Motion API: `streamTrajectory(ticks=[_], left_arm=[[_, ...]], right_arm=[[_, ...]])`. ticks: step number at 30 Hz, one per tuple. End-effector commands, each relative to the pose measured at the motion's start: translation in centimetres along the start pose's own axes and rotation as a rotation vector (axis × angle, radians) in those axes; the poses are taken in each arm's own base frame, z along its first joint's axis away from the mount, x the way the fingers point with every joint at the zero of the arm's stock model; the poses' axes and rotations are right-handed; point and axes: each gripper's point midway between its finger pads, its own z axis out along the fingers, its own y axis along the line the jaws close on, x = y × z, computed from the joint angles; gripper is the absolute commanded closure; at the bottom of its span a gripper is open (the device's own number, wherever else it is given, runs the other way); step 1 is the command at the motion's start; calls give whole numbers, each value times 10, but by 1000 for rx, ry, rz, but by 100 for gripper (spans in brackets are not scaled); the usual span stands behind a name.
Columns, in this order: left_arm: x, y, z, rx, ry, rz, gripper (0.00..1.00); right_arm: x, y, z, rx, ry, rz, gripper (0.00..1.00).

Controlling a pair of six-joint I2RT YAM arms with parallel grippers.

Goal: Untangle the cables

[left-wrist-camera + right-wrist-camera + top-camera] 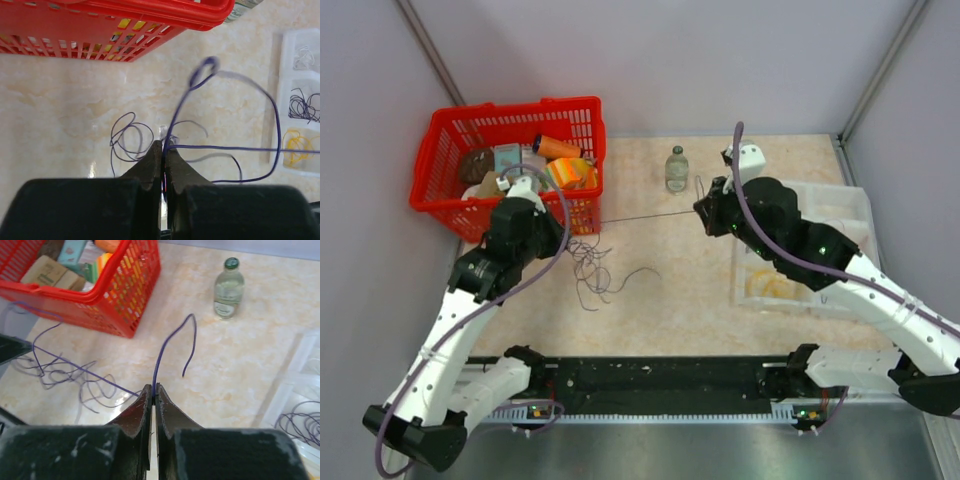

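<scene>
Fingers of the left gripper are pinching shut on a purple cable in the left wrist view, one strand running taut to the right; this view is showing sorted coils sitting in the tray compartments. Seen from the right wrist, the right gripper is clamping the same cable near its free end, which is curling toward the bottle. From above, the strand is stretching straight between both arms beside the basket, the loose tangle lying on the table below it. One cable is seemingly being pulled free; next it likely needs drawing clear and dropping into the tray
</scene>
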Motion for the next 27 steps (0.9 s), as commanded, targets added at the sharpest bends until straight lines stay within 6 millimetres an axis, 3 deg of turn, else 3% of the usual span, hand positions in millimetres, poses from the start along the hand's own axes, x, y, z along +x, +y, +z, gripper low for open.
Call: streamTrajectory(ticks=[1, 5, 10, 14, 16, 17, 18, 19, 20, 23, 25, 27], left_arm=[[-38, 62, -47, -371, -189, 14, 100], [-62, 86, -83, -510, -320, 58, 100], [-67, 76, -90, -428, -368, 84, 100], [-51, 27, -65, -139, -272, 120, 100], [-44, 14, -56, -70, -230, 95, 100], [-40, 5, -52, -26, -207, 96, 100], [-37, -3, -50, 18, -183, 99, 100], [-36, -13, -49, 73, -173, 112, 100], [-32, -28, -50, 159, -153, 136, 100], [-27, -38, -48, 210, -125, 113, 100], [-24, -28, -41, 136, -85, 32, 100], [-18, -37, -37, 166, -28, 10, 100]], right_arm=[[-29, -83, -30, 400, -88, -47, 100], [-34, -134, -43, 508, -80, 37, 100], [-68, -160, -66, 574, -156, 1, 100], [-80, -120, -51, 329, -170, 13, 100], [-73, -109, -40, 263, -159, 29, 100], [-69, -98, -32, 190, -139, 12, 100], [-59, -73, -20, 39, -80, -20, 100], [-42, -32, -14, -201, 4, -36, 86], [-29, -12, -8, -317, 66, -11, 70], [11, 30, 11, -504, 199, 43, 50], [24, 57, 16, -574, 196, 21, 39], [39, 83, 25, -652, 196, 27, 32]])
